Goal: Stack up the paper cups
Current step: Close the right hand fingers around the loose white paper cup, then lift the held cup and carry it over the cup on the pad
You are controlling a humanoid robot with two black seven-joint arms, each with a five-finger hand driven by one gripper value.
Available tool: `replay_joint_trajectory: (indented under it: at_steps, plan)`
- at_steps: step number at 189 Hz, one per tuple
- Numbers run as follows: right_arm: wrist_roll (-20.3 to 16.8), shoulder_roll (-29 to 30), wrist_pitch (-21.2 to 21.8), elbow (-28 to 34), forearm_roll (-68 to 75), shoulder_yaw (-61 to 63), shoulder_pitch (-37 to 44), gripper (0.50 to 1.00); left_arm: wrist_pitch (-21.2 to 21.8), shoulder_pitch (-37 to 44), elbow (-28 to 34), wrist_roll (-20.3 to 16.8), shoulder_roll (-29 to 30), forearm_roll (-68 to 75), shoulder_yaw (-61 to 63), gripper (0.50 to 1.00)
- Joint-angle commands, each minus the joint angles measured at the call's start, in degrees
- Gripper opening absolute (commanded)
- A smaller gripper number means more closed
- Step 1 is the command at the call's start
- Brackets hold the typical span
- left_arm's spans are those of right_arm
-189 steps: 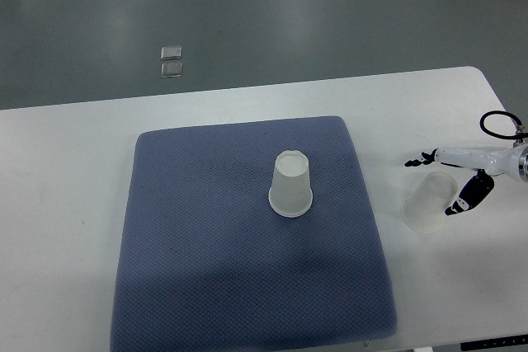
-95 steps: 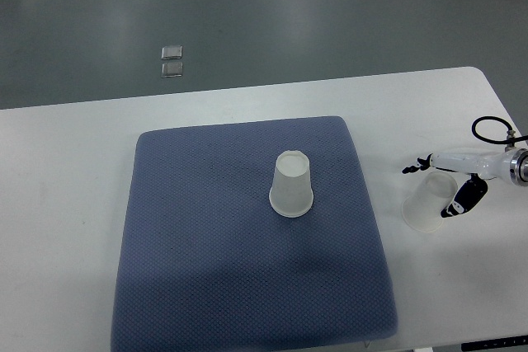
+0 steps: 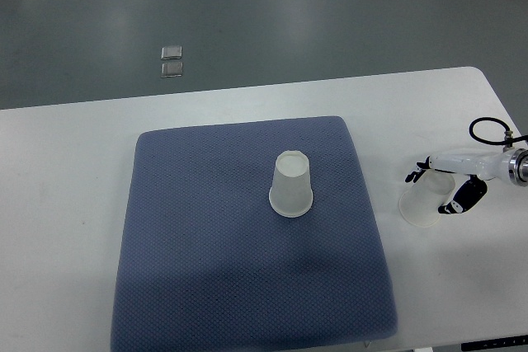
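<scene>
While one paper cup (image 3: 292, 185) stands upside down near the middle of the blue mat (image 3: 206, 269), we see the second cup (image 3: 422, 202) standing upside down just right of the mat, our right hand (image 3: 450, 180) clasping it between its fingers.

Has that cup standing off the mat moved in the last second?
Yes. The cup in the right hand has slid slightly left, toward the blue mat edge.
</scene>
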Motion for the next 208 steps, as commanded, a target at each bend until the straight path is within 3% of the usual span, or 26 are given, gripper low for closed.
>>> replay_joint_trajectory:
  at_steps: [1, 41, 101, 141, 165, 193, 208]
  plan:
    - [0.2, 0.0, 0.0, 0.3, 0.0, 0.0, 0.1, 0.764, 0.0, 0.0, 0.0, 0.0, 0.0, 0.0, 0.0, 1.000]
    - [0.4, 0.0, 0.5, 0.9, 0.1, 0.2, 0.3, 0.691, 0.0, -0.1, 0.0, 0.0, 0.0, 0.0, 0.0, 1.000]
    - [2.1, 0.0, 1.5, 1.2, 0.5, 0.8, 2.6, 0.660, 0.0, 0.0, 0.0, 0.0, 0.0, 0.0, 0.0, 1.000]
    - [4.7, -0.5, 6.6, 1.2, 2.2, 1.0, 8.5, 0.648, 0.1, 0.0, 0.0, 0.0, 0.0, 0.0, 0.0, 1.000]
    - [7.2, -0.2, 10.6, 1.2, 6.0, 0.9, 13.4, 0.609, 0.1, 0.0, 0.0, 0.0, 0.0, 0.0, 0.0, 1.000]
    - [9.3, 0.0, 13.4, 1.2, 7.9, 1.0, 18.6, 0.513, 0.0, 0.0, 0.0, 0.1, 0.0, 0.0, 0.0, 1.000]
    - [9.4, 0.6, 14.2, 1.2, 8.3, 1.0, 20.3, 0.507, 0.0, 0.0, -0.1, 0.0, 0.0, 0.0, 0.0, 1.000]
